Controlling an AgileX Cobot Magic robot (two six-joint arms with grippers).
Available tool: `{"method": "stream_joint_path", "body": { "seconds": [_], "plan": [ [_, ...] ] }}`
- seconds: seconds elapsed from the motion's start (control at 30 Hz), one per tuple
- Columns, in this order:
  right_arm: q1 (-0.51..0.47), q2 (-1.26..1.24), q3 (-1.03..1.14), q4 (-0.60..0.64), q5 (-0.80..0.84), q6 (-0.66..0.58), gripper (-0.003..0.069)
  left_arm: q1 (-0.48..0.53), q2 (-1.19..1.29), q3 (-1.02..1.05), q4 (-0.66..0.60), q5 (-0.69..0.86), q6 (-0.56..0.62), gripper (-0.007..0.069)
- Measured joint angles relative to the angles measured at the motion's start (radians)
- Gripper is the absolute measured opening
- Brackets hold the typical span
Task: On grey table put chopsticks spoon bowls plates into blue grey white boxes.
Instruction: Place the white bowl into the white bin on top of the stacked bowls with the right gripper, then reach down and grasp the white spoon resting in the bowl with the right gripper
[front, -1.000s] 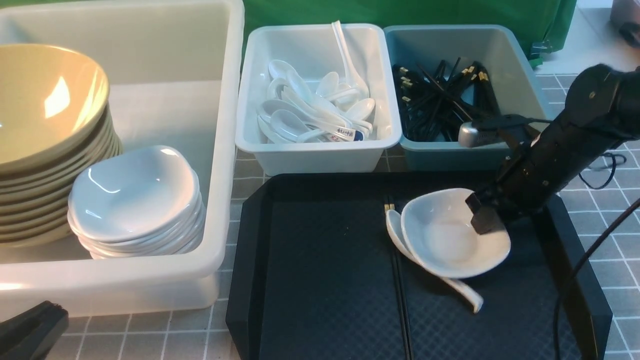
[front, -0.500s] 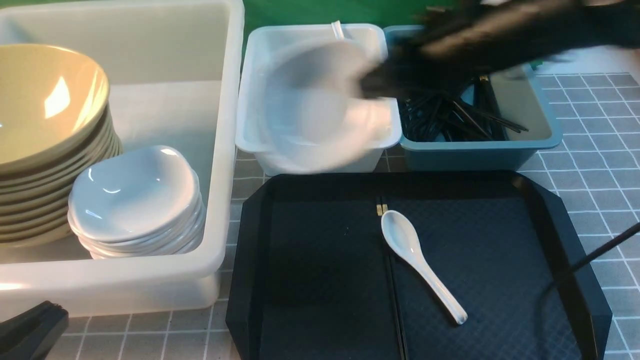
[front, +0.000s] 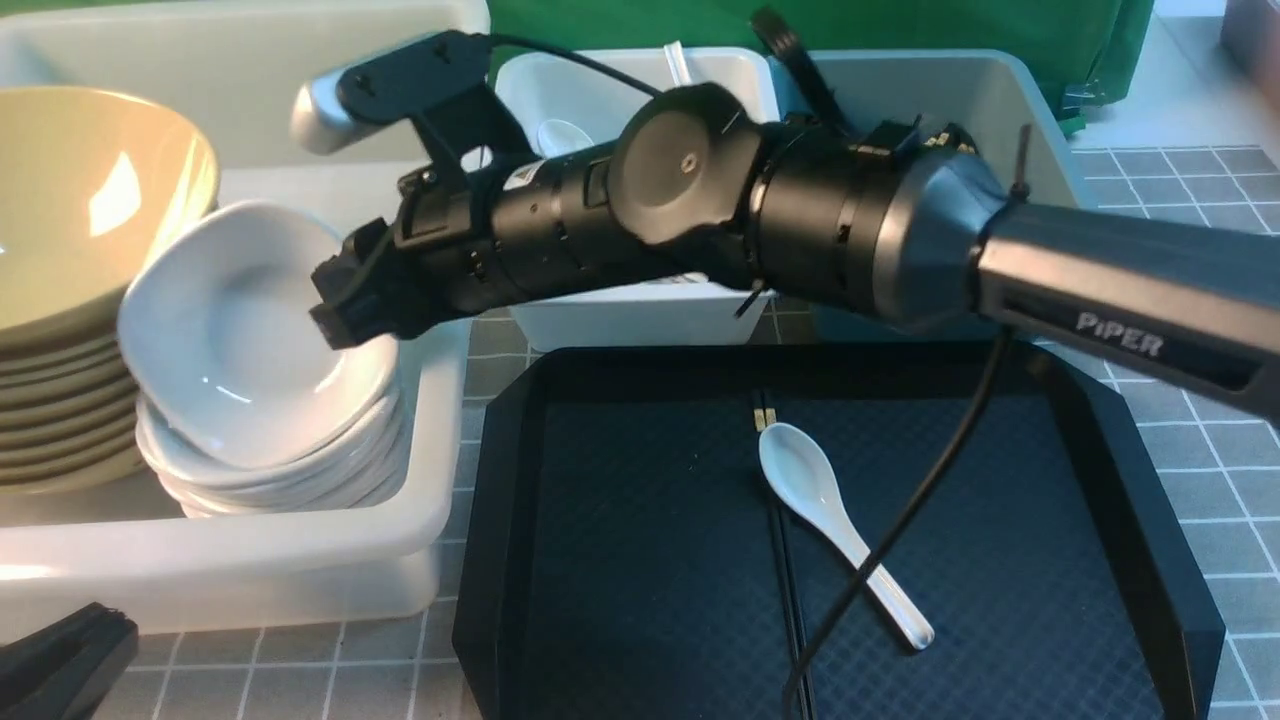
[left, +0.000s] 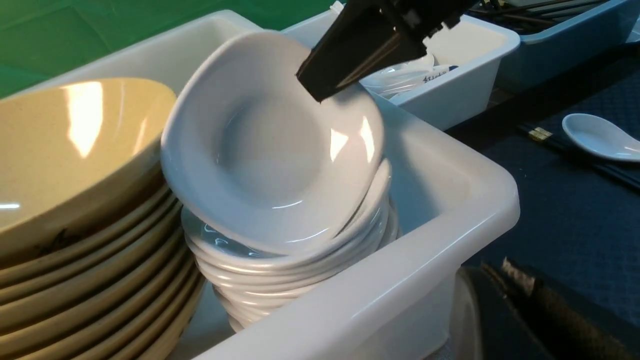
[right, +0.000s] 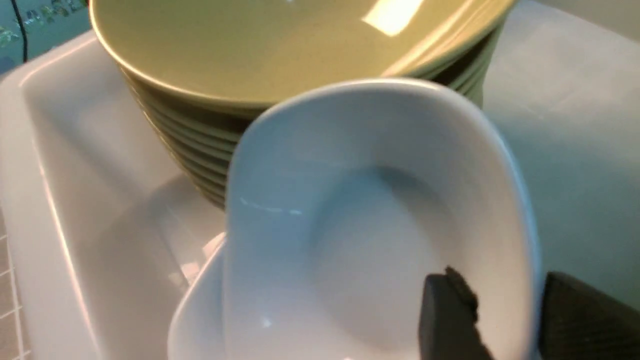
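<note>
- Three plastic bins stand on the grey tiled table (front: 1200, 400), behind and to the left of a black diamond-textured tray (front: 640, 560).
- The large white tub (front: 440, 420), on the left, holds a stack of glossy olive-yellow bowls (front: 80, 200) and, just beside it, a stack of small white rounded-square dishes (front: 290, 480).
- The top dish (front: 240, 330) lies tilted on that stack. Its raised edge is toward the bowls, and its hollow is smooth and shiny with bright glints.
- The pale grey-white bin (front: 640, 320) holds white soup spoons (front: 560, 135), mostly hidden behind the right arm.
- The teal-blue bin (front: 960, 90) holds a heap of black sticks with gold bands (front: 940, 135).
- The tray carries a plain glossy white soup spoon (front: 815, 490) with its bowl toward the bins. Just beside it lies a pair of thin black chopsticks (front: 785, 560), gold-banded at their far end.
- A black cable (front: 900, 520) crosses in front of the spoon's handle.
- The right gripper (front: 340, 325) reaches across into the tub at the top dish's near rim. Its claw is spread, with one finger inside the hollow and one outside, and the rim sits between them with room to spare.
- The left gripper (front: 60, 660) sits low at the near left corner, beside the tub, with its claw pressed together and nothing in it.
</note>
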Motion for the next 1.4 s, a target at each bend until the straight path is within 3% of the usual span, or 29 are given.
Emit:
{"method": "stream_joint_path", "body": {
  "seconds": [0.03,0.13,0.2,0.3,0.37,0.47,0.7,0.93,1.03,1.17,1.23,1.4],
  "plan": [
    [-0.016,-0.015,0.0,-0.01,0.048,0.0,0.037,0.0,0.0,0.0,0.0,0.0,0.0,-0.0008],
    [-0.053,-0.065,0.0,-0.07,0.168,0.019,0.0414,0.0,0.0,0.0,0.0,0.0,0.0,-0.0008],
    [-0.095,-0.135,-0.002,-0.196,0.287,0.103,0.0431,0.0,0.0,0.0,0.0,0.0,0.0,-0.0008],
    [-0.173,-0.26,-0.007,-0.542,0.492,0.322,0.0435,0.0,0.0,0.0,0.0,0.0,0.0,-0.0008],
    [-0.215,-0.311,0.016,-0.687,0.58,0.412,0.0435,-0.001,0.0,0.0,0.0,0.0,0.0,-0.0008],
    [-0.29,-0.369,0.143,-0.785,0.643,0.475,0.0435,-0.001,0.0,0.0,0.0,0.0,0.0,-0.0008],
    [-0.332,-0.372,0.6,-0.774,0.42,0.539,0.0435,-0.001,0.0,0.0,0.0,0.0,0.0,-0.0008],
    [-0.303,-0.275,0.704,-0.683,0.31,0.485,0.0415,-0.001,0.0,0.0,0.0,0.0,0.0,-0.0008],
    [-0.3,-0.233,0.701,-0.677,0.279,0.439,0.033,-0.001,0.0,0.0,0.0,0.0,0.0,-0.0008],
    [-0.301,-0.23,0.692,-0.683,0.288,0.39,0.0141,-0.001,0.0,0.0,0.0,0.0,0.0,-0.0008],
    [-0.301,-0.238,0.68,-0.682,0.322,0.377,0.0091,-0.001,0.0,0.0,0.0,0.0,0.0,-0.0008],
    [-0.301,-0.314,0.622,-0.683,0.387,0.365,0.0093,-0.001,0.0,0.0,0.0,0.0,0.0,-0.0008]
  ]
}}
